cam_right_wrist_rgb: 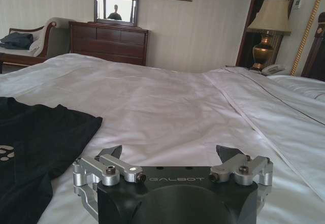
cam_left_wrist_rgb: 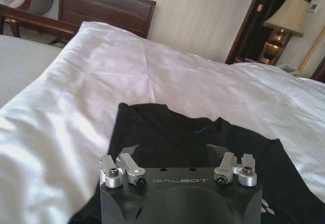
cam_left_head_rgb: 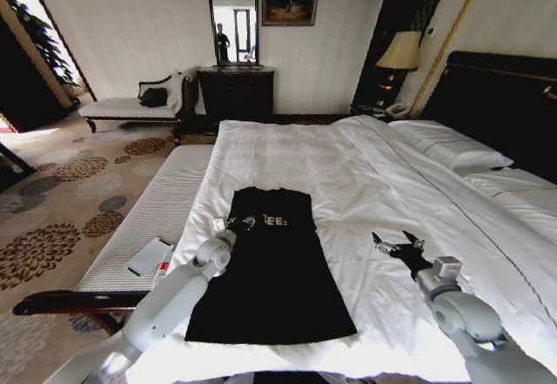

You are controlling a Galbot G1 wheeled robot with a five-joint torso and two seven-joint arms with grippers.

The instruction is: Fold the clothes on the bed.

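The clothes, one black T-shirt (cam_left_head_rgb: pixel 274 271) with white lettering, lie flat as a long narrow shape on the bed (cam_left_head_rgb: pixel 348 166), near its foot. My left gripper (cam_left_head_rgb: pixel 237 223) hovers open over the shirt's upper left part, by the lettering. In the left wrist view its fingers (cam_left_wrist_rgb: pixel 124 164) stand wide apart just above the black fabric (cam_left_wrist_rgb: pixel 172 132). My right gripper (cam_left_head_rgb: pixel 396 245) is open over bare white sheet, to the right of the shirt and apart from it. The right wrist view has that gripper (cam_right_wrist_rgb: pixel 170 155) above the sheet with the shirt's edge (cam_right_wrist_rgb: pixel 45 132) off to one side.
A white-cushioned bench (cam_left_head_rgb: pixel 152 214) runs along the bed's left side with a flat white object (cam_left_head_rgb: pixel 150 256) on it. Pillows (cam_left_head_rgb: pixel 452 151) and the dark headboard (cam_left_head_rgb: pixel 509 97) are at the right. A dresser (cam_left_head_rgb: pixel 237 92) and lamp (cam_left_head_rgb: pixel 401 51) stand by the far wall.
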